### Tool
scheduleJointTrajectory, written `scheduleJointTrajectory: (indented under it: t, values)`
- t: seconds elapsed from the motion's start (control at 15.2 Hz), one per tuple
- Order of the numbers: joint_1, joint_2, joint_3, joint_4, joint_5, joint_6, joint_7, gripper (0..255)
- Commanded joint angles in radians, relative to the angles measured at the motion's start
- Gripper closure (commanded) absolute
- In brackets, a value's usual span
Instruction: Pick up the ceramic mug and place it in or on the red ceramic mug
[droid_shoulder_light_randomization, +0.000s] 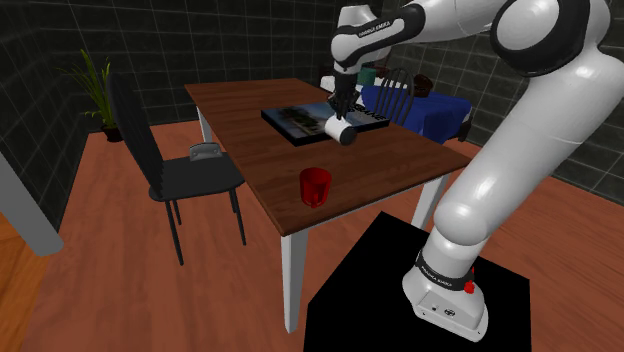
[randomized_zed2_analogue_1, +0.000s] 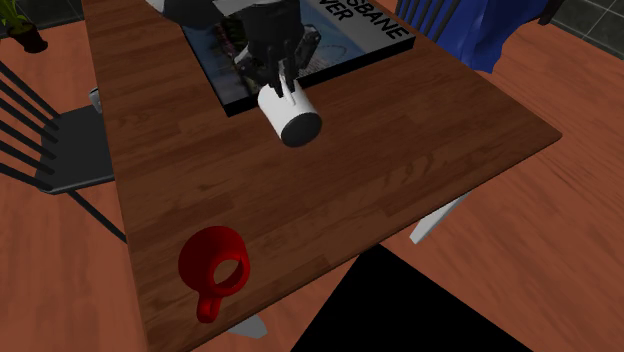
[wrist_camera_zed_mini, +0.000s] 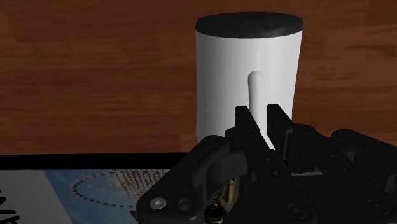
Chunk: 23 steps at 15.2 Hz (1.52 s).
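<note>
White mug (droid_shoulder_light_randomization: 342, 131) was found in the grasp of the black gripper (droid_shoulder_light_randomization: 345, 117), tipped well over with its handle uppermost and its dark mouth turned away from the hand. The two fingers (wrist_camera_zed_mini: 242, 119) were closed on the handle, one on each side, pinching it between them – the wrist view showed this plainly. The mug sat at the near edge of a large illustrated book (droid_shoulder_light_randomization: 300, 120) that lay flat on the wooden table (droid_shoulder_light_randomization: 250, 150). Whether its underside touched the table or hung just above it could not be determined.

Red mug (droid_shoulder_light_randomization: 316, 186) stood upright on the same table, well apart from the white one and close to the table edge nearest the stand (droid_shoulder_light_randomization: 400, 290). In the second exterior view its handle (randomized_zed2_analogue_1: 207, 303) pointed toward that edge and its open mouth faced up.

Other items noted:
- A black spindle-back chair (droid_shoulder_light_randomization: 165, 170) stood at the table's side on the shoulder view's left, with a small grey object (droid_shoulder_light_randomization: 207, 152) on its seat.
- A potted plant (droid_shoulder_light_randomization: 97, 92) stood in the far corner against the dark tiled wall.
- Blue upholstery (droid_shoulder_light_randomization: 430, 110) showed beyond the table's far side – behind a second chair back (droid_shoulder_light_randomization: 392, 88).
</note>
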<state>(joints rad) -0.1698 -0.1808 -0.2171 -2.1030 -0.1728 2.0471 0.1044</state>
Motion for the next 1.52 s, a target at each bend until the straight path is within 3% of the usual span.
scheduleJointTrajectory:
  t: [0.0,0.73,1.45]
  values:
    - [0.001,-0.003,0.002,0.026,0.002,-0.029,-0.002,255]
    - [0.005,-0.011,0.007,0.158,0.009,-0.169,-0.018,255]
    - [0.085,-0.224,0.176,0.051,0.011,-0.31,0.212,255]
